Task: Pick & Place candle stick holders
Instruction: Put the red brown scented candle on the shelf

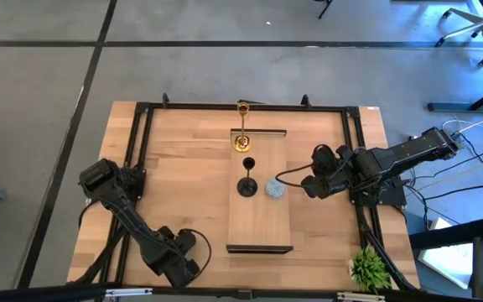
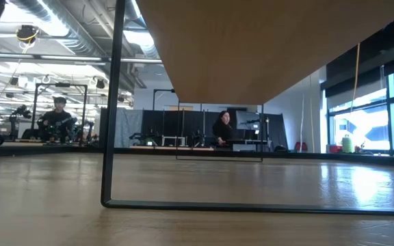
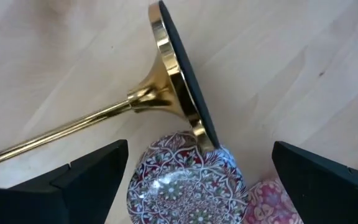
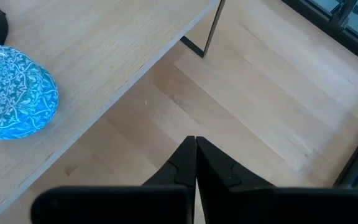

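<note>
Left fingers [image 3: 86,180] are spread wide, nothing between them yet, and right ahead in the gap sits a low round patterned holder [image 3: 188,177], mauve-red, with a pink one [image 3: 269,202] just beside it at the frame edge. Touching the mauve one from beyond lies a gold holder [image 3: 166,93] on its side, its round base tilted against the mauve piece and its stem running away across the table [image 3: 303,68].

Right fingers [image 4: 194,165] are pressed together, holding nothing, hovering over the bare table just beside the raised shelf [image 4: 135,43]. On that shelf, off to one side of the fingertips, sits the blue holder [image 4: 14,90]. From above, the shelf also carries a black holder [image 1: 247,182] and an upright gold holder [image 1: 242,134], well apart from the left gripper [image 1: 177,260].

The risk, as I read it: closing on the mauve piece could nudge the leaning gold base and set it rolling, or drag the pink one along.

Hard to see: the left arm hides its own pile in the high view, and the low view shows only the shelf's underside and leg.
</note>
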